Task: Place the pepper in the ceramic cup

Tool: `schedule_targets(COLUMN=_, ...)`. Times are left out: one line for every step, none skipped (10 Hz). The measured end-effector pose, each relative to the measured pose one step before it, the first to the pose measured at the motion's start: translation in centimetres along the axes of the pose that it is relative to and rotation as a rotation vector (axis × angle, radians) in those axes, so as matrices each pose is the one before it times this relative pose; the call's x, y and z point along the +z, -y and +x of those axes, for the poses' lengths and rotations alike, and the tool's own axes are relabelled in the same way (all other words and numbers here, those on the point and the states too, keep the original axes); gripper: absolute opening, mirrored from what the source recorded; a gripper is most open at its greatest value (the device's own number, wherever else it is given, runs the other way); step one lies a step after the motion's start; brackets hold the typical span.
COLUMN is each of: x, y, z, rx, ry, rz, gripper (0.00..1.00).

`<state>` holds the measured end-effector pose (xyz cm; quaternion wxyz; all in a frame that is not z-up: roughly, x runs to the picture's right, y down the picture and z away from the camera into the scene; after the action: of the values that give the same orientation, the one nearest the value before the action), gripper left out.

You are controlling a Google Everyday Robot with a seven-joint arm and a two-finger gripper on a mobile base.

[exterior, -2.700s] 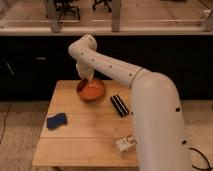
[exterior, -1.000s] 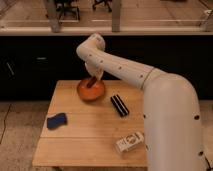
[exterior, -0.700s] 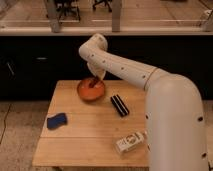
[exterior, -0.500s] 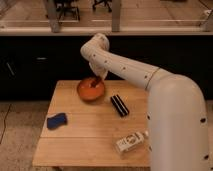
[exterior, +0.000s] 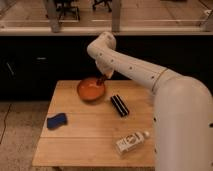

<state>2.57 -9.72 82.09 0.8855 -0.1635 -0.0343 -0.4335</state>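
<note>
Item, pepper: small, light, probably slick; take yours across its middle. Your gripper (exterior: 101, 80) sits closed over the bowl (exterior: 89, 91) rim, any contents between its fingers indiscernible.

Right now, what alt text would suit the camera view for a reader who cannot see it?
A white robot arm reaches over a wooden table, its gripper at the far rim of an orange bowl. A blue sponge, a black block and a white bottle on its side also lie on the table.
</note>
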Motion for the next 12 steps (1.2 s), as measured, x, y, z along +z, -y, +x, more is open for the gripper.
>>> schedule_targets(x=-0.188, y=-0.443, z=0.195, rx=0.00731, ry=-0.00214, rz=0.00157, gripper=0.04)
schedule_targets(x=-0.230, y=-0.222, z=-0.172, rx=0.00173, ry=-0.00053, rz=0.00258, gripper=0.04)
schedule_targets(x=-0.183, y=-0.074, z=-0.217, rx=-0.00082, ry=-0.00016, rz=0.00259, gripper=0.04)
schedule_targets(x=-0.208, y=-0.371, z=-0.055, rx=0.00227, ry=-0.00232, rz=-0.00069, gripper=0.04)
schedule_targets(x=-0.587, y=-0.846, z=-0.178, rx=0.00596, ry=-0.00570, rz=0.00120, gripper=0.04)
schedule_targets(x=-0.362, y=-0.590, z=0.002, rx=0.00619, ry=-0.00510, rz=-0.00007, gripper=0.04)
schedule_targets(x=-0.462, y=-0.809, z=0.138, rx=0.00999, ry=-0.00997, rz=-0.00177, gripper=0.04)
schedule_targets(x=-0.509, y=-0.631, z=0.173, rx=0.00719, ry=-0.00937, rz=-0.00042, gripper=0.04)
schedule_targets(x=-0.321, y=-0.778, z=0.466, rx=0.01181, ry=-0.00971, rz=-0.00411, gripper=0.04)
schedule_targets(x=-0.152, y=-0.581, z=0.385, rx=0.01079, ry=-0.00735, rz=-0.00403, gripper=0.04)
schedule_targets(x=-0.159, y=-0.453, z=0.341, rx=0.01262, ry=-0.01007, rz=-0.00593, gripper=0.04)
schedule_targets(x=-0.021, y=-0.326, z=0.288, rx=0.00995, ry=-0.00868, rz=-0.00657, gripper=0.04)
